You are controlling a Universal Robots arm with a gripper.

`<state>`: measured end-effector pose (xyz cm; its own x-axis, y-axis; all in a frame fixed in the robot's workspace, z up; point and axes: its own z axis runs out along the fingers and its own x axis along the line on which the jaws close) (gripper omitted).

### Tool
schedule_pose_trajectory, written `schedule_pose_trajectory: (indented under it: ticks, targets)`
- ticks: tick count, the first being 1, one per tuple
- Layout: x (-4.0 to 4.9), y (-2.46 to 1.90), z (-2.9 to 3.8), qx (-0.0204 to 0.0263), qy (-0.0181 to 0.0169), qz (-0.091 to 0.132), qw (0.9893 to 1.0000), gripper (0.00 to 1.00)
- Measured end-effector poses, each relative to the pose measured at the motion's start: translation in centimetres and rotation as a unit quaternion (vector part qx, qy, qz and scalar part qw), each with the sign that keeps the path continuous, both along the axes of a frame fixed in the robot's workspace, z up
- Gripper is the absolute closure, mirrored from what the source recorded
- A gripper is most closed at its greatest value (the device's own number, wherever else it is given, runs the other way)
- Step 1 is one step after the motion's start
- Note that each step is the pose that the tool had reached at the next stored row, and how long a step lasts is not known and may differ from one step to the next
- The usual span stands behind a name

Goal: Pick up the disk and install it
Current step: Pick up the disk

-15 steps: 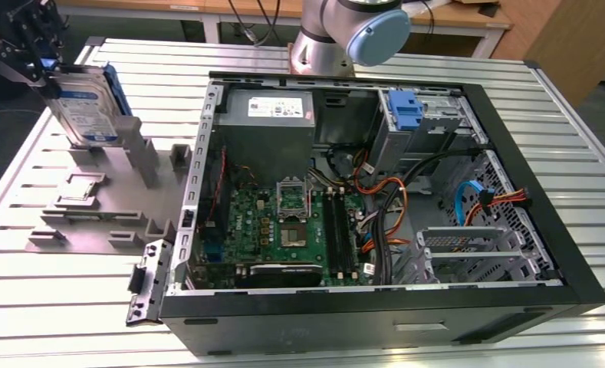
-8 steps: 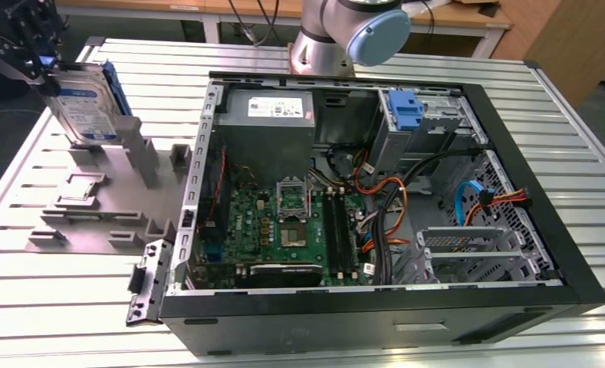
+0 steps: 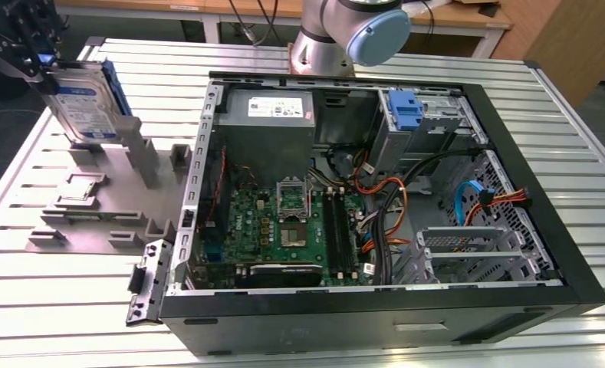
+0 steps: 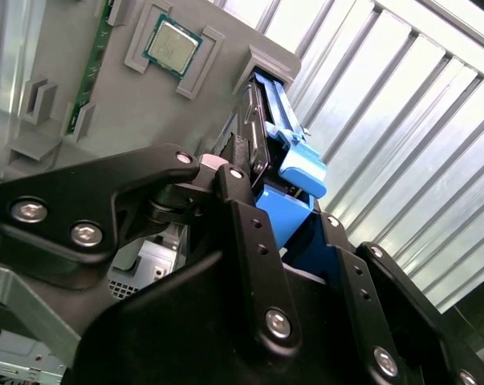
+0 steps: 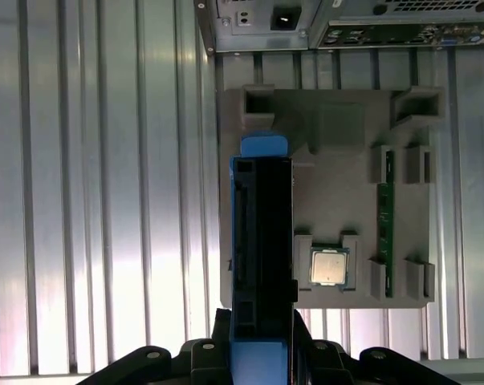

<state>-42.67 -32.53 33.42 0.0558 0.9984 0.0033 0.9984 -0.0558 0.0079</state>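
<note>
Blue-framed disk (image 3: 82, 103) stands upright over the grey fixture tray (image 3: 87, 226), far left on the worktop (image 3: 36, 307), with the pincer (image 5: 262, 357) clamped on its carrier. Grasp looks done; install remains, since the disk is well apart from the open computer case (image 3: 578, 276).

Upper left in the exterior view, the black metal gripper (image 3: 38, 61) clamps the blue-framed silver-grey disk (image 3: 82, 103) by its top edge.

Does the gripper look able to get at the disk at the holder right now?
Likely yes: the gripper straddles the disk, fingers against both sides. The disk is upright at the holder, with nothing else over it.
</note>
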Motion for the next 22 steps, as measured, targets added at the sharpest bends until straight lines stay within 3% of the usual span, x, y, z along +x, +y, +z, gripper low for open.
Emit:
schedule_pose_trajectory:
  ticks: [22]
  targets:
    - [0.00,0.00,1.22,0.0000,0.0000,0.000,1.0000,0.63]
